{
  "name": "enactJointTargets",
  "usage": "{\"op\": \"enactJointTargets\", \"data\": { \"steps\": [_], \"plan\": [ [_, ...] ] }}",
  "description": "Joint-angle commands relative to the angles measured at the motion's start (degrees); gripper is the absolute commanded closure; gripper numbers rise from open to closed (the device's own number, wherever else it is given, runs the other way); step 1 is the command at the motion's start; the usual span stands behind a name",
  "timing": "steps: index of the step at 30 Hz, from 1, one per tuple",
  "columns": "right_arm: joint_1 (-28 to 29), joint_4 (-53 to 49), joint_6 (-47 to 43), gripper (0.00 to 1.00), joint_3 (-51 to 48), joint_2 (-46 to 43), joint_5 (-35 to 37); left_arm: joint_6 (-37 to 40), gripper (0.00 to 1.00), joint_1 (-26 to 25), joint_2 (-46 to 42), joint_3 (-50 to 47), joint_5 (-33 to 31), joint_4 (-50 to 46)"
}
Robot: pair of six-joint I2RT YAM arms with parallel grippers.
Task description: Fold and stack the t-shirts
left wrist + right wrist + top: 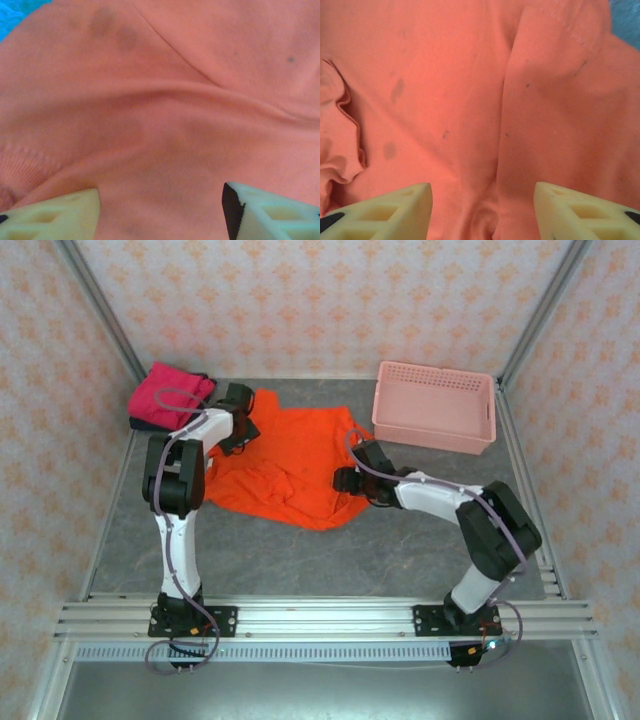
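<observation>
The bright orange t-shirt (pixel 290 465) lies spread and wrinkled on the grey table. My left gripper (pixel 243 430) is down at its back left part, and its jaws (pixel 161 210) stand open over smooth orange cloth (pixel 165 100). My right gripper (pixel 350 478) is down at the shirt's right side. It is open too (pixel 482 210), with a raised crease of orange cloth (pixel 500 150) running between its fingers. At the back left corner the magenta-pink t-shirt (pixel 170 392) sits folded on top of the dark navy one (pixel 143 424).
A pink plastic lattice basket (pixel 435 405) stands at the back right, just beyond the right arm. Patterned walls and metal frame posts close in the table on three sides. Bare grey table (pixel 330 555) lies between the orange shirt and the arm bases.
</observation>
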Motion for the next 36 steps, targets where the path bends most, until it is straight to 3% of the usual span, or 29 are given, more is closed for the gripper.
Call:
{"op": "enactJointTargets", "data": {
  "steps": [1,5,10,14,21,29,31,36],
  "plan": [
    [-0.54,2.48,2.83,0.43,-3.66,-6.63,4.97,4.17,0.23,-4.61,-8.21,0.11,-8.82,-7.87],
    [-2.90,3.81,5.76,0.43,-8.83,-11.17,5.88,5.49,0.09,-11.02,-12.55,-0.86,-14.87,-14.65],
    [-4.79,3.60,5.53,0.43,-11.87,-13.85,4.83,2.77,0.08,-14.14,-15.51,-5.50,-14.01,-15.74],
    [-5.10,3.88,5.44,0.43,-12.65,-14.05,3.61,0.37,0.19,-14.05,-11.61,-3.40,-16.16,-18.25],
    [-5.10,4.44,5.70,0.42,-13.26,-14.80,2.61,-2.11,0.43,-13.86,-5.29,-1.09,-13.72,-17.58],
    [-5.10,4.60,5.62,0.43,-13.26,-14.55,2.05,-2.18,0.47,-13.08,-2.09,1.04,-10.37,-15.94],
    [-5.10,4.44,5.69,0.42,-13.08,-14.52,2.11,-3.13,0.51,-12.60,-2.25,-0.25,-9.24,-15.46],
    [-5.10,4.33,5.53,0.42,-13.09,-14.27,2.10,-7.19,0.50,-10.54,-5.08,-6.29,-9.20,-13.88]
  ]
}}
